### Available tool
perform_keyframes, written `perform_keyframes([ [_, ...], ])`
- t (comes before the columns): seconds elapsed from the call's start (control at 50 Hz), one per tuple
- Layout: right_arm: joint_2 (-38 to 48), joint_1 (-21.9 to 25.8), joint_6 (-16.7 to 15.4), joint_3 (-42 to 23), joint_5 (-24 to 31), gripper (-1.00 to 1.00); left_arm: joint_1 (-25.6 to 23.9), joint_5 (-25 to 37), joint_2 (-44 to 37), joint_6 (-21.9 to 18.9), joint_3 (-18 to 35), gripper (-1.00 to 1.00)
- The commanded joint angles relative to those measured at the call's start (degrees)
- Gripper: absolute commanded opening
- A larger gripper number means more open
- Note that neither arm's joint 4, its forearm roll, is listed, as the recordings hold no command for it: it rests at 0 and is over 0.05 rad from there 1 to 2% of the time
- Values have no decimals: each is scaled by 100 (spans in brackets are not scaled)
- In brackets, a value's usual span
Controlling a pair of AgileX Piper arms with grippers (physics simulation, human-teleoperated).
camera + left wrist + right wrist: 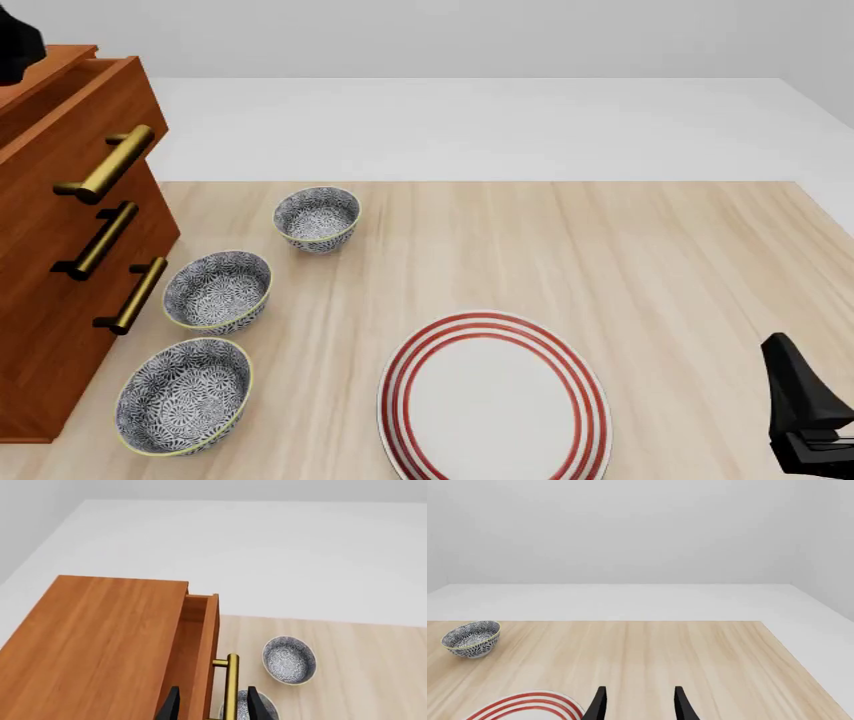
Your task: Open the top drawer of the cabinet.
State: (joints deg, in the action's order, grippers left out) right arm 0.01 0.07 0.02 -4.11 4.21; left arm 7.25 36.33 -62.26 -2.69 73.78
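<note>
The cabinet stands at the table's left edge; the left wrist view looks down on its reddish-brown top. The top drawer sticks out a little from the cabinet front, with a narrow gap showing behind its front panel. My left gripper hangs open above it, its fingers straddling the drawer front and the brass bar handle without visibly touching them. In the front view only a black bit of that arm shows. At the near right, my right gripper is open and holds nothing.
Three patterned bowls sit in a row in front of the cabinet. A white plate with red rings lies near the front middle. Two lower drawers with brass handles are closed.
</note>
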Motion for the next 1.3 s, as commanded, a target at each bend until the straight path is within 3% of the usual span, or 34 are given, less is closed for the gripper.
perform_keyframes([
  [0.02,0,0,-1,0,1,100,-2,-119,-126,-27,-99,100],
  [1.3,0,0,0,0,0,100,72,-440,-466,-116,-505,100],
])
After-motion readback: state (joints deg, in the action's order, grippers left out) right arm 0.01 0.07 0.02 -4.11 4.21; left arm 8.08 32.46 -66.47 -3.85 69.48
